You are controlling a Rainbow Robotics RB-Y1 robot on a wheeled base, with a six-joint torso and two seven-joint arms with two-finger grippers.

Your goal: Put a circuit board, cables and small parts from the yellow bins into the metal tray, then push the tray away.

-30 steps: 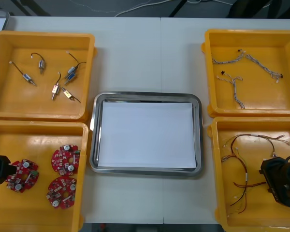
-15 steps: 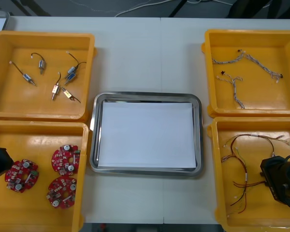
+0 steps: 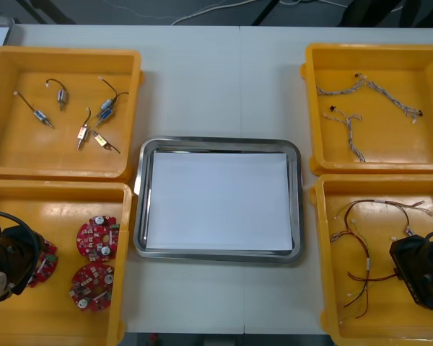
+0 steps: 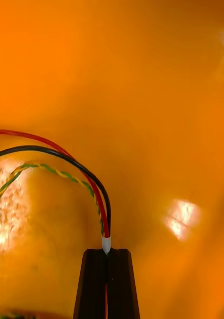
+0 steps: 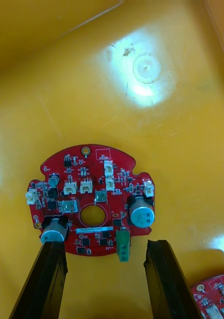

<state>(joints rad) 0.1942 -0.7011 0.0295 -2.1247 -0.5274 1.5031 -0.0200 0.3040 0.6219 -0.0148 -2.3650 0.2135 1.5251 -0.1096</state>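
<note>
The left gripper (image 5: 107, 244) hangs with its fingers spread wide. A round red circuit board (image 5: 99, 197) lies between and just past their tips, in the yellow bin (image 3: 58, 193) at the frame's lower left. The right gripper (image 4: 106, 251) is clamped on the white sleeve partway along a red, black and yellow-green cable (image 4: 104, 219) in the lower-right bin (image 3: 390, 321). The metal tray (image 3: 139, 202) sits at centre, white inside.

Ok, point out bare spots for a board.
Free: the whole metal tray, white inside; the table between the far bins. Crowded: near left bin, boards and open left gripper; near right bin, right gripper shut on a cable.
</note>
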